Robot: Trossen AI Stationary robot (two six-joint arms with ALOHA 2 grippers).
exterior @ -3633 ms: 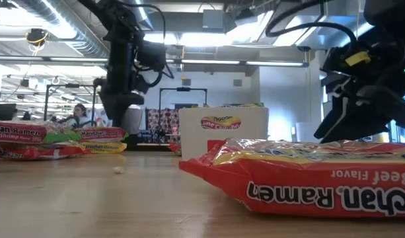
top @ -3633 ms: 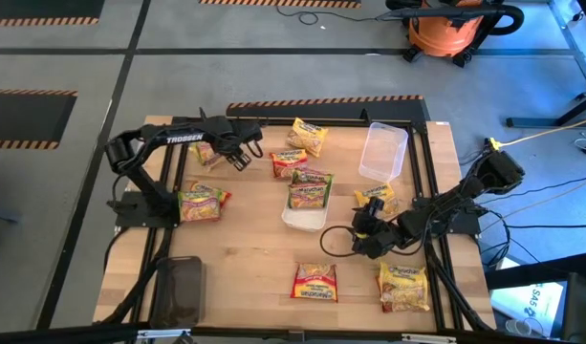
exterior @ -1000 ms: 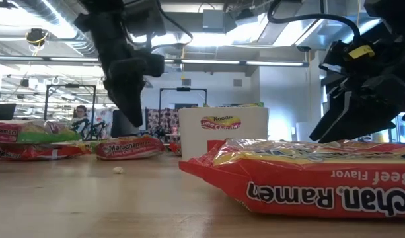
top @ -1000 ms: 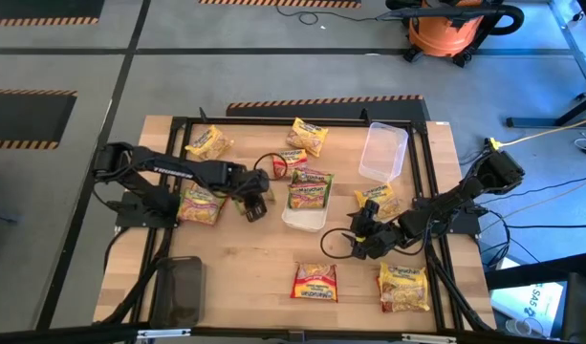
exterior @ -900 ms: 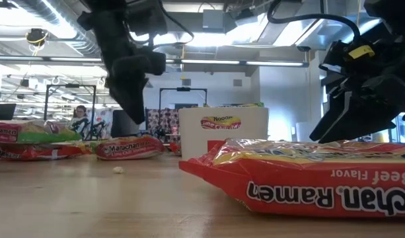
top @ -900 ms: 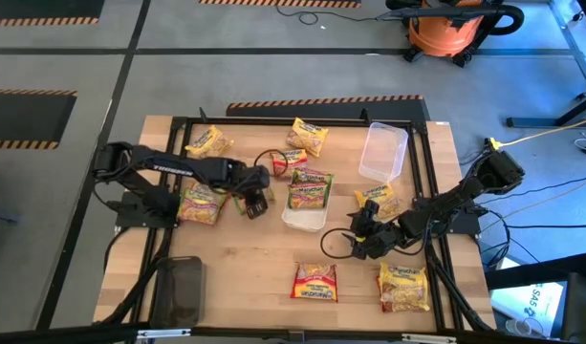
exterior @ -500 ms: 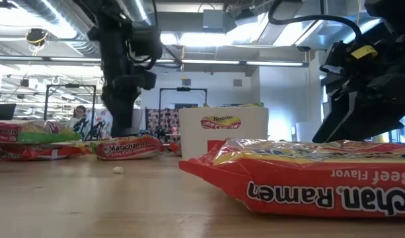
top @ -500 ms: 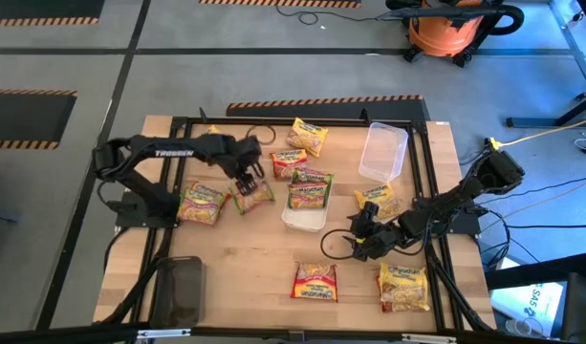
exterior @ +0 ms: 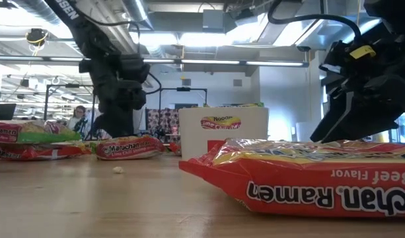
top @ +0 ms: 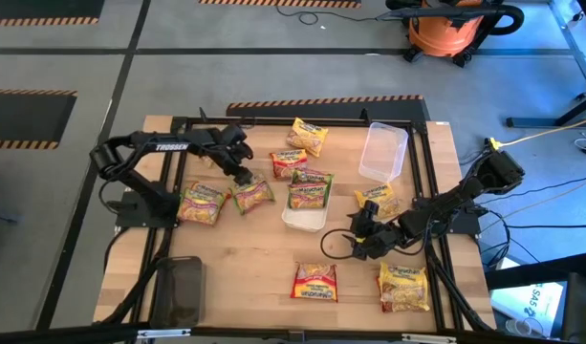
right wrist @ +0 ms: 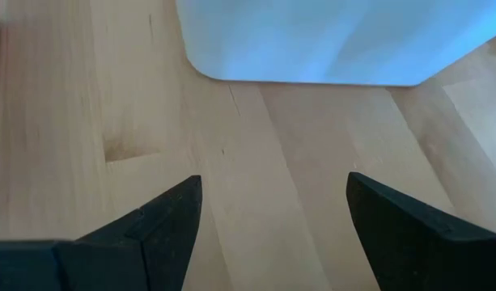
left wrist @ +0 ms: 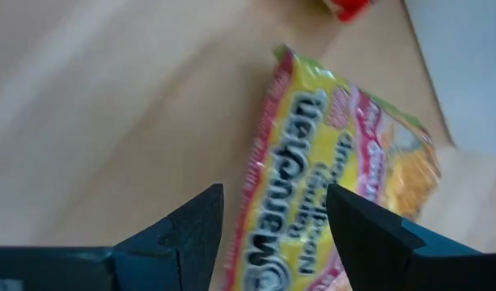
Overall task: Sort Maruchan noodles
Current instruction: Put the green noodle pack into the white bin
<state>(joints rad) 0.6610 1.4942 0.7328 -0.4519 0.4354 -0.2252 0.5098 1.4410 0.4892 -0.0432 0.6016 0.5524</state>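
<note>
Several Maruchan noodle packets lie flat on the wooden table. A yellow-and-green packet (top: pixel 253 196) (left wrist: pixel 328 153) lies beside another yellow packet (top: pixel 202 204) at the left. My left gripper (top: pixel 243 177) (left wrist: pixel 272 202) hovers open just above and to the far side of it, holding nothing. A green packet (top: pixel 310 189) leans in the white tray (top: pixel 302 218). My right gripper (top: pixel 361 234) (right wrist: pixel 272 190) stands open over bare wood to the right of that tray (right wrist: pixel 312 40).
More packets lie scattered: yellow (top: pixel 309 136) and red (top: pixel 289 162) at the far middle, yellow (top: pixel 377 199) at the right, red (top: pixel 314 282) and yellow (top: pixel 403 285) near the front. A clear tray (top: pixel 383 151) sits far right and a dark tray (top: pixel 183 287) near left.
My left gripper has drawn back from the yellow-and-green packet, swinging toward the table's far left and turning as it went. The packet now lies flat on the table beside the other yellow packet. My right arm has kept still.
</note>
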